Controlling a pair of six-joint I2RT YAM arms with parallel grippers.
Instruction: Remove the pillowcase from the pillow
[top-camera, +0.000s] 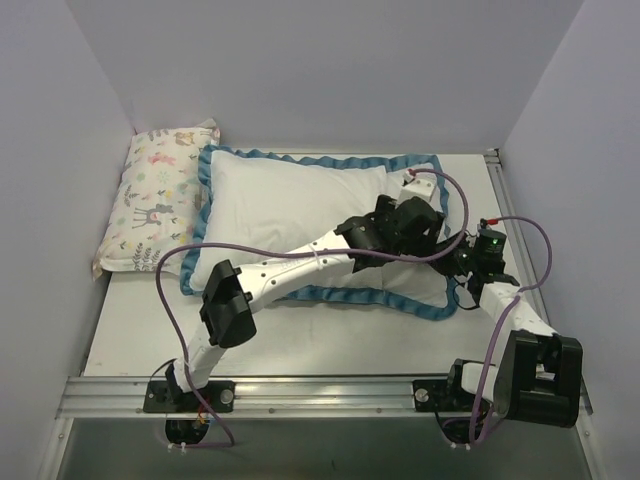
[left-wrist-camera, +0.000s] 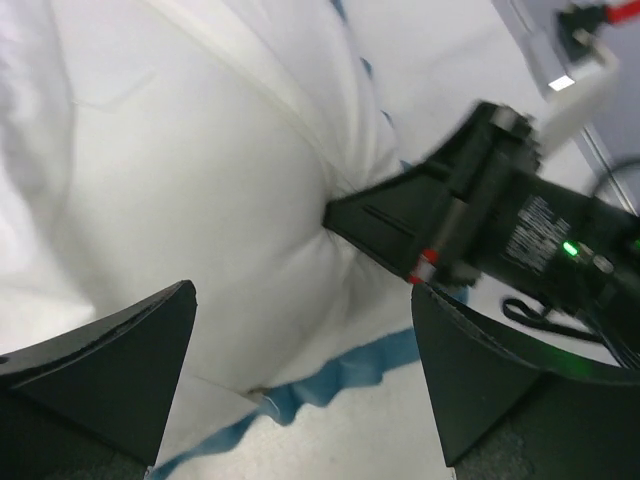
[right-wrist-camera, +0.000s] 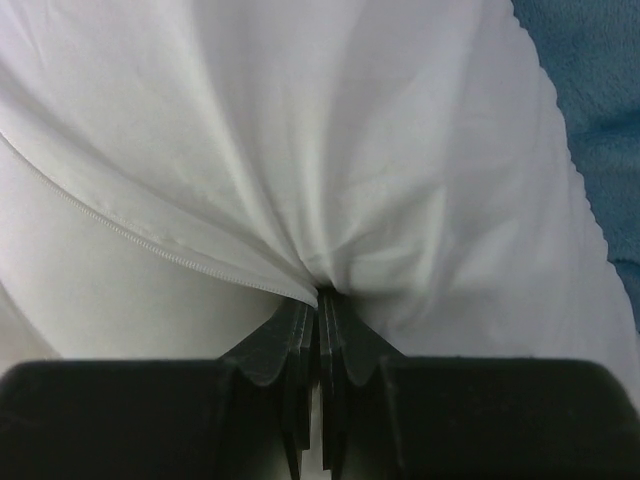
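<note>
The pillowcase (top-camera: 290, 200) lies white side up on the table, blue ruffled trim (top-camera: 350, 297) round its edge, plump with the pillow inside it; the pillow itself is hidden. My right gripper (right-wrist-camera: 320, 295) is shut on a bunched fold of the case's white fabric (right-wrist-camera: 400, 180), beside a stitched hem (right-wrist-camera: 150, 245). In the left wrist view the right gripper (left-wrist-camera: 345, 215) pinches the cloth at the case's right side. My left gripper (left-wrist-camera: 300, 300) hangs wide open just above that spot, holding nothing. From above, both grippers meet over the case's right end (top-camera: 425, 235).
A smaller pastel animal-print pillow (top-camera: 160, 200) lies against the back left wall, touching the case. Walls close in the table on three sides. A metal rail (top-camera: 320, 385) with the arm bases runs along the near edge. Purple cables (top-camera: 540, 250) loop beside the right arm.
</note>
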